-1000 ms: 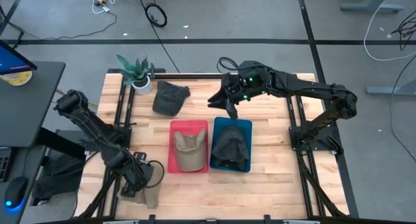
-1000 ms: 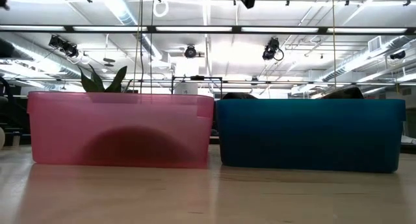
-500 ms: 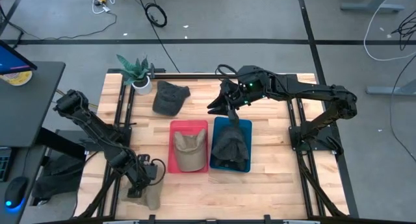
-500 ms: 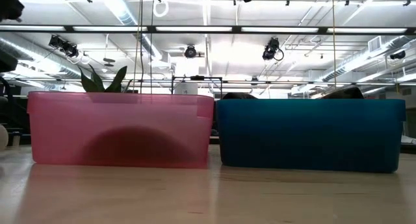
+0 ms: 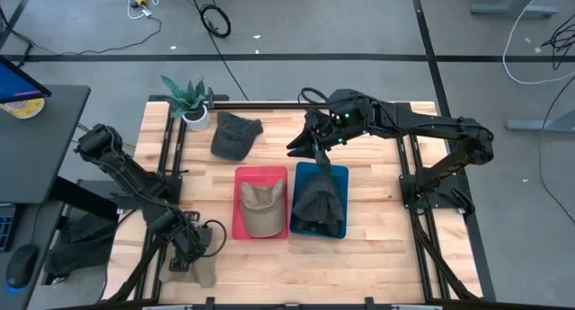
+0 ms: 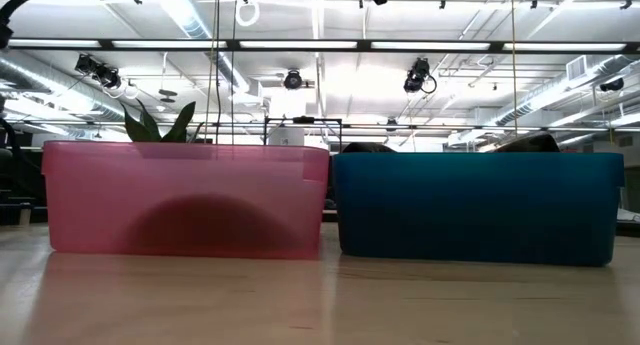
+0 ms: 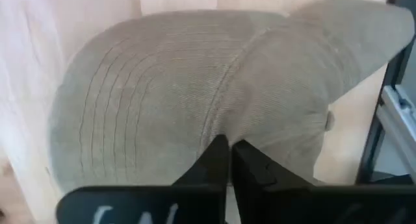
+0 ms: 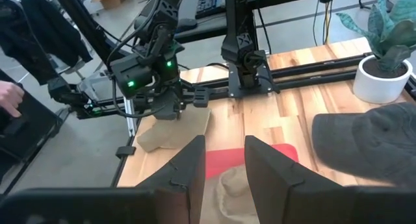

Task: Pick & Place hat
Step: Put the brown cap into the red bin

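Note:
A tan corduroy hat [image 7: 149,94] lies flat at the table's near left corner [image 5: 202,274]. My left gripper [image 7: 229,149] points down on it, shut, and the high view shows it there too [image 5: 186,259]. My right gripper [image 8: 221,160] hangs open above the far end of the blue bin [image 5: 319,177], with nothing between its fingers. A second tan hat [image 5: 260,207] lies in the red bin [image 5: 241,227]. A dark hat [image 5: 319,202] lies in the blue bin. A dark grey hat [image 5: 234,135] rests on the table at the far side. My left gripper comes from above, pointing steeply down, and its two fingertips [image 7: 218,152] are closed together on the cloth where the crown meets the brim [image 7: 224,130]. The hat lies flat on the table. Whether a fold of cloth sits between the tips, I cannot tell.
A potted plant [image 5: 190,99] stands at the far left corner. The red bin [image 6: 185,200] and blue bin [image 6: 475,205] stand side by side mid-table. Black frame rails [image 5: 171,166] run along both table sides. Bare wood lies near the front edge.
My left gripper has settled slightly lower on the tan hat at the near left corner and turned a little, so more of the hat shows beside it. The hat stays flat on the table.

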Robot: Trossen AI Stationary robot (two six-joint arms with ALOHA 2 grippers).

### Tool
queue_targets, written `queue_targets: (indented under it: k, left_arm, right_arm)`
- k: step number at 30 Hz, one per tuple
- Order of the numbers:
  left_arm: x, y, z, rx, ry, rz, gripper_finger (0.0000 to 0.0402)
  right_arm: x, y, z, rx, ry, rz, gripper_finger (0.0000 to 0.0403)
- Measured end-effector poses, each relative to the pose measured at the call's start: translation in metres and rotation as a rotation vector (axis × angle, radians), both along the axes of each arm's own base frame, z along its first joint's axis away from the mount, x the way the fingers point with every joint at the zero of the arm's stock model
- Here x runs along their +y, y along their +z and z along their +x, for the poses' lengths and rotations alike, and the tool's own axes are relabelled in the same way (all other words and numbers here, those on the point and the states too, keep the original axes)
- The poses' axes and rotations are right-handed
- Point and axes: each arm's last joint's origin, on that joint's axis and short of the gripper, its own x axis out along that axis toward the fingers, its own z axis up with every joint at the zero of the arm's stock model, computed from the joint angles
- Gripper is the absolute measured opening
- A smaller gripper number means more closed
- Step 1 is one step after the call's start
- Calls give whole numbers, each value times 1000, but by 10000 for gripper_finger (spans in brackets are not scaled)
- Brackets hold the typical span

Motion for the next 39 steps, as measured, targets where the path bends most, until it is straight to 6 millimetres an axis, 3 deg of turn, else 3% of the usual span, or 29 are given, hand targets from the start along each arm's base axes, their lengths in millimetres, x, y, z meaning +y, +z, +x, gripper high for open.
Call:
queue_targets:
  k: [4,11,18,25,31,35,39]
  left_arm:
    - [-4,9,4,6,22,-39,6]
    - [2,62,23,-66,35,43,3]
    - [28,118,45,-140,23,78,2]
    - [65,164,69,-300,66,90,2]
    - [96,169,102,-358,25,176,2]
    - [113,159,135,-359,-19,193,2]
    - [130,143,155,-330,-34,212,2]
  right_arm:
    - [-1,0,0,-1,-1,-5,111]
    - [-11,0,-2,10,-56,50,111]
    - [-26,1,-5,13,-110,70,111]
    - [-34,7,-26,60,-157,66,111]
    - [-43,16,-56,106,-238,42,111]
    - [-46,27,-73,76,-296,14,111]
    - [-46,37,-88,34,-319,15,111]
